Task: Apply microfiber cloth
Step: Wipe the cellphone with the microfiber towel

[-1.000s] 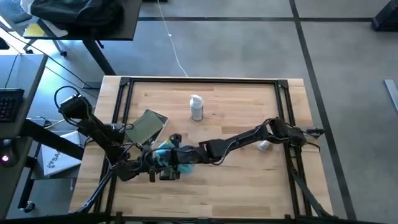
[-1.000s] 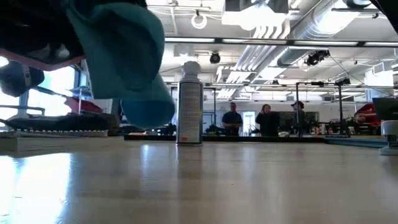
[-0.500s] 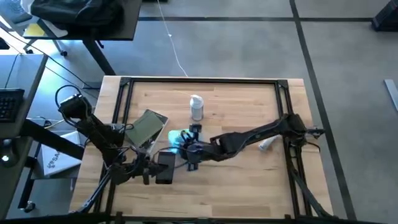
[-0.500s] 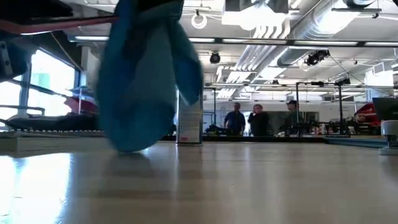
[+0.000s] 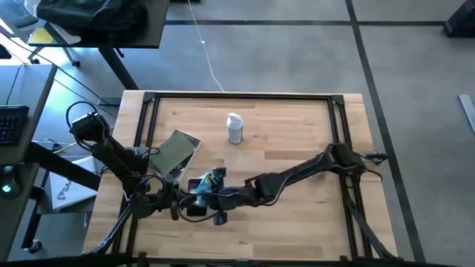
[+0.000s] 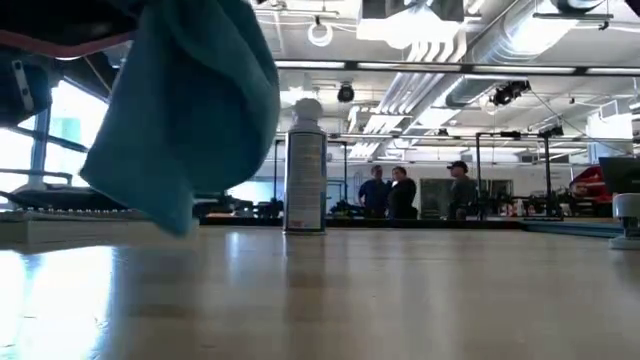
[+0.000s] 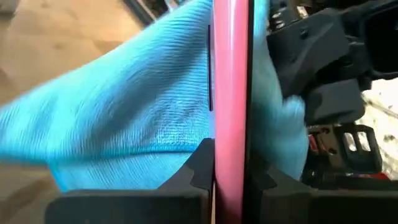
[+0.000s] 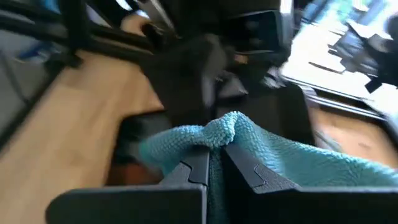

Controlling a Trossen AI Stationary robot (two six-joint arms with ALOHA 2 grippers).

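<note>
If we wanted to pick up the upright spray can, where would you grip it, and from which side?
Probably its straight cylindrical body at mid-height, below the cap, coming in level from the side. The spray can stands upright and alone, so any side is open. Both grippers are occupied: the right gripper pinches the microfiber cloth, the left gripper a pink-edged flat object.

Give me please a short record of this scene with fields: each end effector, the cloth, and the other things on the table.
left end effector: shut on a flat pink-edged item, front left of the table
right end effector: shut on the microfiber cloth, reaching across to the left one
microfiber cloth contact: lies against the pink-edged item
spray can: upright, toward the back middle
olive pouch: flat, left of the spray can
</note>
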